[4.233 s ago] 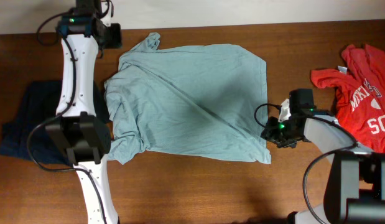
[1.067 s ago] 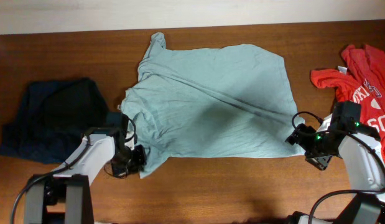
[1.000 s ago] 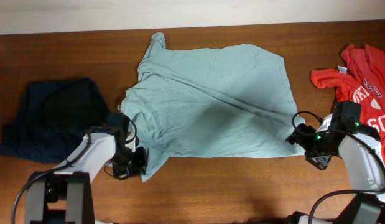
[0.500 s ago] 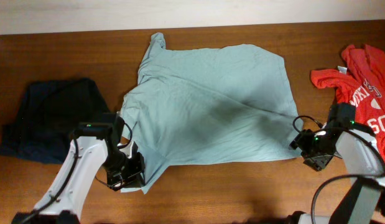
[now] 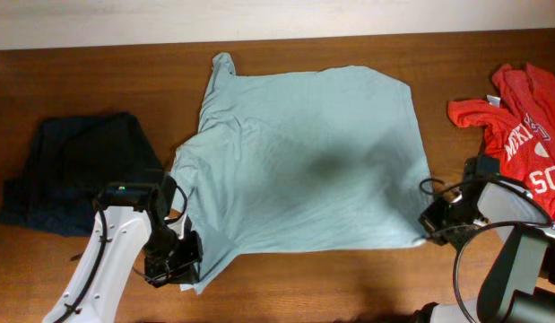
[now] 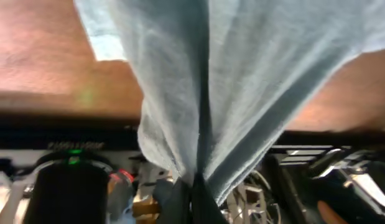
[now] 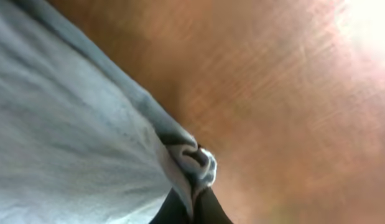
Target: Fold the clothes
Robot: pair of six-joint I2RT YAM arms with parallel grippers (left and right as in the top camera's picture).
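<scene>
The clothes (image 5: 304, 161), a pale teal T-shirt, lie spread over the middle of the wooden table. My left gripper (image 5: 180, 267) is shut on the shirt's front left corner, and that corner is lifted off the wood. In the left wrist view the teal cloth (image 6: 223, 81) hangs from the pinched jaws of the left gripper (image 6: 193, 190). My right gripper (image 5: 427, 231) is shut on the front right corner. The right wrist view shows a bunched fold of the hem (image 7: 195, 163) caught in the right gripper (image 7: 193, 200), just above the table.
A dark navy garment (image 5: 75, 175) lies at the left, close behind my left arm. A red T-shirt with white lettering (image 5: 524, 135) lies at the right edge, just behind my right arm. Bare wood (image 5: 322, 287) runs along the front.
The right gripper has closed on the shirt's front right corner. The left gripper has pulled its corner toward the front and lifted it, and the diagonal crease across the shirt has flattened out.
</scene>
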